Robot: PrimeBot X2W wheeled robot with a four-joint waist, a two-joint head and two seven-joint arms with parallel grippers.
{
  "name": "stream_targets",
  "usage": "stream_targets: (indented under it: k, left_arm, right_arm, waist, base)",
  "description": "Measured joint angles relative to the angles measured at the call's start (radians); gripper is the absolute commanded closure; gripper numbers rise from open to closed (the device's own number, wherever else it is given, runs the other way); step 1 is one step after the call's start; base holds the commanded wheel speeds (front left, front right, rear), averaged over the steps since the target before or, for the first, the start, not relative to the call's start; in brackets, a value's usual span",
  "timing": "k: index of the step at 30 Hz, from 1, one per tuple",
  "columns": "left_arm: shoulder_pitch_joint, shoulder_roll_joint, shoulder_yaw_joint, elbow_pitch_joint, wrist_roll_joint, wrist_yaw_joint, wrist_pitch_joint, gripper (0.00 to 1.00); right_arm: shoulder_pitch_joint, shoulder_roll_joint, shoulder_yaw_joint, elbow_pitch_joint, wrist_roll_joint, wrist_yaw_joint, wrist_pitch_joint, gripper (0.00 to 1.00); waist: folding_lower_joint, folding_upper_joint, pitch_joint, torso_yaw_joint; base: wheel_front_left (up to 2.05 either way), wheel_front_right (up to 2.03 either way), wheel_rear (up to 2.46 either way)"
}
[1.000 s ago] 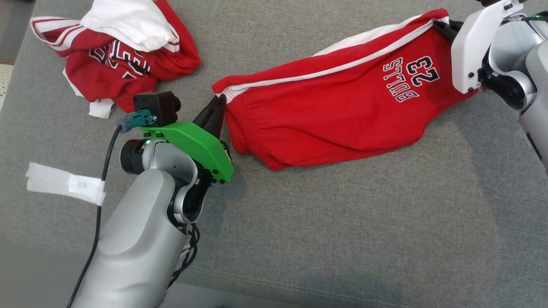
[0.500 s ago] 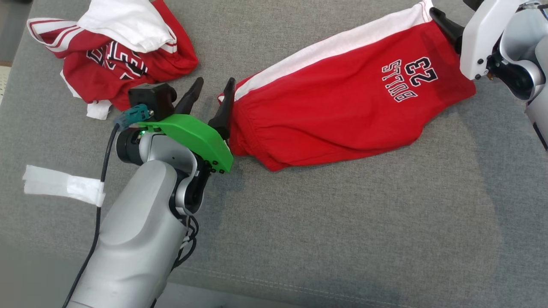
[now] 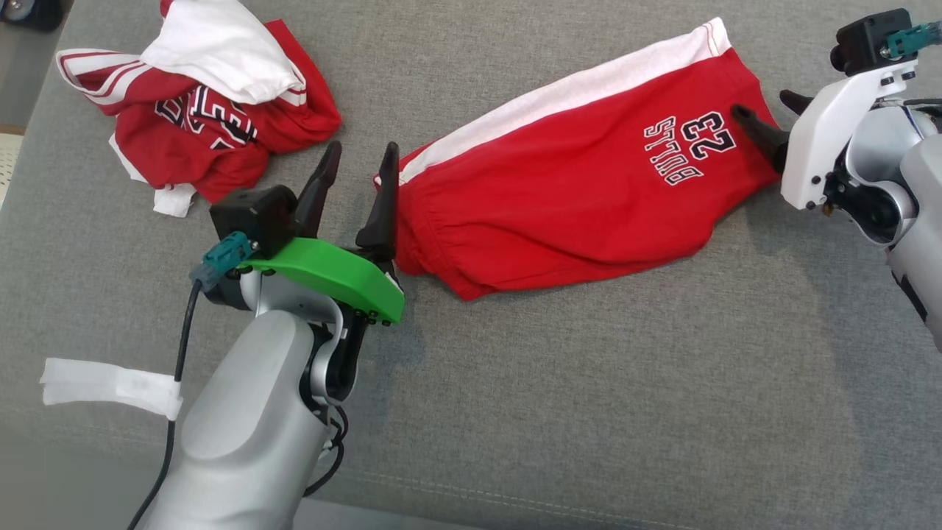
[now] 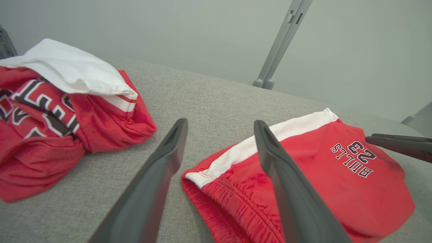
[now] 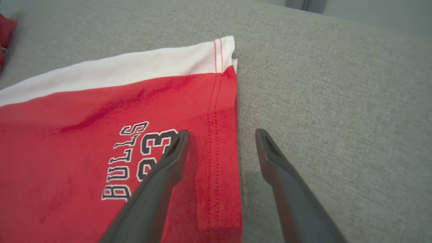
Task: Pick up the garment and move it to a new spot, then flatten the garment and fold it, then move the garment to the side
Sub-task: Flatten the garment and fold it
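Observation:
Red shorts [image 3: 559,184] with a white side stripe and a "BULLS 23" print lie stretched out on the grey cloth surface [image 3: 589,383]. My left gripper [image 3: 357,158] stands open just left of the waistband end, its right finger against the fabric edge and nothing between the fingers. In the left wrist view the gripper [image 4: 220,124] frames the waistband corner of the shorts [image 4: 303,168]. My right gripper [image 3: 759,103] is open at the leg hem. In the right wrist view that gripper [image 5: 222,132] straddles the hem edge of the shorts [image 5: 84,135] from above.
A crumpled red and white jersey pile [image 3: 199,110] lies at the far left, close to my left gripper. White tape [image 3: 110,383] wraps my left arm's cable. A grey metal post [image 4: 283,40] stands behind the surface. The surface's front edge runs along the bottom.
My left gripper opened and let go of the waistband corner. My right gripper released the leg hem and drew back slightly. The shorts settled flat; the head camera shifted a little.

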Motion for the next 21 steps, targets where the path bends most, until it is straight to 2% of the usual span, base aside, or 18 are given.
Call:
stream_targets:
  k: [7, 17, 18, 20, 21]
  left_arm:
    - [0.042, 0.0, -0.031, -0.035, 0.0, 0.0, -0.002, 0.0]
    - [0.096, 0.001, -0.026, -0.064, 0.008, 0.012, -0.018, 0.0]
    - [0.098, 0.001, -0.026, -0.069, 0.008, 0.012, -0.018, 0.0]
    - [0.101, 0.001, -0.024, -0.077, 0.008, 0.012, -0.019, 0.0]
    - [0.102, 0.001, -0.021, -0.08, 0.011, 0.012, -0.019, 0.0]
  right_arm:
    - [0.019, -0.023, -0.031, 0.058, 0.053, 0.0, 0.0, 0.0]
    - [0.048, 0.005, -0.025, 0.089, 0.11, 0.0, 0.002, 0.0]
    - [0.048, 0.006, -0.027, 0.093, 0.119, 0.0, 0.005, 0.02]
    - [0.048, 0.009, -0.031, 0.099, 0.134, 0.0, 0.013, 0.52]
    - [0.048, 0.01, -0.031, 0.1, 0.143, 0.0, 0.013, 0.6]
  waist:
    - [0.0, 0.0, 0.003, 0.021]
    - [0.0, 0.0, -0.006, 0.049]
    - [0.0, 0.0, -0.006, 0.05]
    - [0.0, 0.0, -0.008, 0.052]
    - [0.0, 0.0, -0.008, 0.053]
  base:
    - [0.0, 0.0, 0.0]
    - [0.0, 0.0, 0.0]
    - [0.0, 0.0, 0.0]
    - [0.0, 0.0, 0.0]
    - [0.0, 0.0, 0.0]
